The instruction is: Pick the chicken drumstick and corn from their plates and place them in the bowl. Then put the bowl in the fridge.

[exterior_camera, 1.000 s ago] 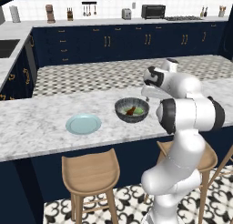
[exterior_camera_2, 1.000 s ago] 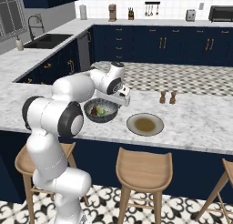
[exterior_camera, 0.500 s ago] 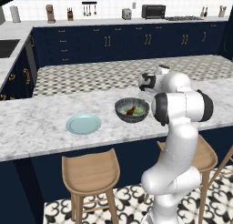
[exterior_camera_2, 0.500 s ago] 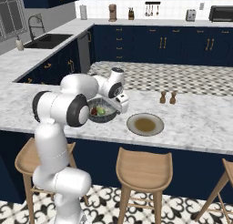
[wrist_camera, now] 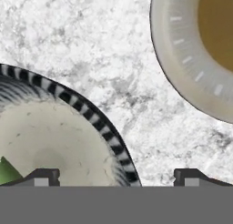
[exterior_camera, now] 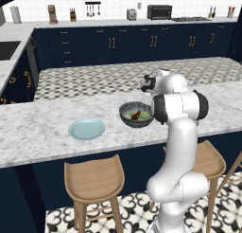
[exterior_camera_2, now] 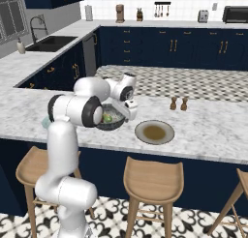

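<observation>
The dark-grey bowl (exterior_camera: pixel 136 114) (exterior_camera_2: pixel 110 120) (wrist_camera: pixel 68 141) stands on the marble counter with the reddish-brown chicken drumstick (exterior_camera: pixel 136 115) and the corn (exterior_camera: pixel 144 115) (exterior_camera_2: pixel 107 118) inside it. A green tip of the corn's husk (wrist_camera: pixel 5 172) shows in the hand view. My gripper (exterior_camera_2: pixel 130 114) (wrist_camera: pixel 117 177) hangs open just above the bowl's right rim, one fingertip (wrist_camera: pixel 43 175) over the bowl's inside and the other over bare counter. The light-blue plate (exterior_camera: pixel 87 129) lies empty left of the bowl. Right of it is the grey-rimmed plate (exterior_camera_2: pixel 154 131) (wrist_camera: pixel 191 50), also empty. The fridge is out of view.
Two small shakers (exterior_camera_2: pixel 178 103) stand on the counter behind the grey-rimmed plate. Wooden stools (exterior_camera: pixel 94 180) (exterior_camera_2: pixel 152 176) line the counter's near side. My own folded arm (exterior_camera: pixel 179 106) stands close beside the bowl. Navy cabinets run along the back wall.
My elbow has drawn in and the arm now stands more upright. The hand has sunk slightly over the bowl's right rim, jaws open throughout. Bowl, food and plates have not moved.
</observation>
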You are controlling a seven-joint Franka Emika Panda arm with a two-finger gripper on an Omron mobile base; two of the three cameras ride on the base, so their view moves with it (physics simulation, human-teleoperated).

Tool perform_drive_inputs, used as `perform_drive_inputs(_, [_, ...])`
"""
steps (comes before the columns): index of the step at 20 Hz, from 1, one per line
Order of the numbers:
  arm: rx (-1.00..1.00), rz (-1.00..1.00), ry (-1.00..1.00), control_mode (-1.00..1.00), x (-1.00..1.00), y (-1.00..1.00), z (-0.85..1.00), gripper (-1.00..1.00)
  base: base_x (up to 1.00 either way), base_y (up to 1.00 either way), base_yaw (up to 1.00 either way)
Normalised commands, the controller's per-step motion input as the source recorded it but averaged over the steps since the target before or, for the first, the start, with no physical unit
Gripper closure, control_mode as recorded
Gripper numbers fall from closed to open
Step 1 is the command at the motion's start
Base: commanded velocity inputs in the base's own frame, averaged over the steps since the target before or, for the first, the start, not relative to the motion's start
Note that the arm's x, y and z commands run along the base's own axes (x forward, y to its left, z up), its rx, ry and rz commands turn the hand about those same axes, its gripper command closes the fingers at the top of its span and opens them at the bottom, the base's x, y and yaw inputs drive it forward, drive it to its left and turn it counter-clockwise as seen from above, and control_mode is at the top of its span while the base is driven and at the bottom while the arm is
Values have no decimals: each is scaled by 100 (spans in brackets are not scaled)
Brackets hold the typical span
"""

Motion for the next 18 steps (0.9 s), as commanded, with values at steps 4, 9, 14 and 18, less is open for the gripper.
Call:
perform_drive_inputs(4, [4, 0, 10, -100, -9, 0, -18, -100, 0, 0, 0])
perform_drive_inputs(9, [0, 0, 15, -100, -1, 12, -32, -100, 0, 0, 0])
perform_drive_inputs(14, [0, 0, 6, -100, -13, 24, -43, -100, 0, 0, 0])
perform_drive_inputs(18, [0, 0, 0, -100, -1, 6, -21, -100, 0, 0, 0])
